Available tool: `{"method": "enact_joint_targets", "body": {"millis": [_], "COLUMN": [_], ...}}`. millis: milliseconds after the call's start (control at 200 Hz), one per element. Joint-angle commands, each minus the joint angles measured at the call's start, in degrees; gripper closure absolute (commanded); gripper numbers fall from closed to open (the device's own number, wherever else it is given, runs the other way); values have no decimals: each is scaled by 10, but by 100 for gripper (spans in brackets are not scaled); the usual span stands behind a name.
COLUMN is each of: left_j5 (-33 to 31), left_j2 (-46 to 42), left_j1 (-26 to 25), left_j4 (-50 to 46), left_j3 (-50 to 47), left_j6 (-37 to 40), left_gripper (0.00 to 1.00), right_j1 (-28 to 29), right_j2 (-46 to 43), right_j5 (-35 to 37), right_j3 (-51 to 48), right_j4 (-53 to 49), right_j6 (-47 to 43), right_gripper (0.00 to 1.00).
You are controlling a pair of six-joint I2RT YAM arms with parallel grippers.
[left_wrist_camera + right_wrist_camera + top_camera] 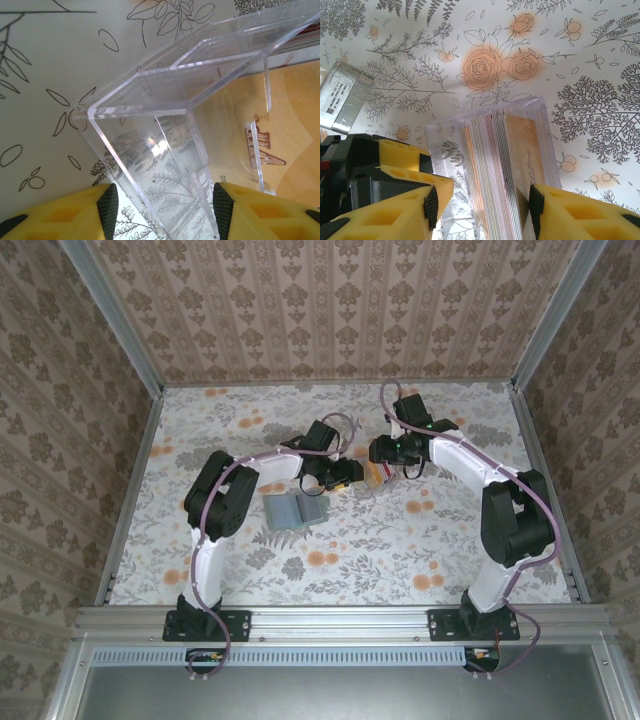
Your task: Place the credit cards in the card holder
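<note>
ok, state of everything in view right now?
credit cards: standing on edge, stacked in the clear tray.
clear tray: on the table, between both grippers' jaws.
card holder: flat on the table, apart from both grippers.
left gripper: jaws astride the tray, grip unclear.
right gripper: jaws astride tray and cards, grip unclear.

A clear plastic tray (165, 100) stands on the floral-printed table (300, 570), toward 2 o'clock from its middle, with patterned wallpaper walls (330, 310) around it.
</note>
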Motion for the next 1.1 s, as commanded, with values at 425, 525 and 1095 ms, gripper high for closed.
{"method": "enact_joint_targets", "body": {"millis": [425,525,1095], "left_j5": [7,8,-12], "left_j2": [13,13,-63], "left_j1": [-4,-4,3], "left_j4": [6,7,-54], "left_j3": [9,9,18], "left_j6": [-6,-7,34], "left_gripper": [46,47,48], "right_j1": [0,-1,-5], "right_j2": [5,4,-91], "right_j5": [48,51,113], "right_j3": [4,5,3], "right_j4": [-47,-50,-55], "right_j6": [-20,-20,-41], "right_gripper": [76,84,100]}}
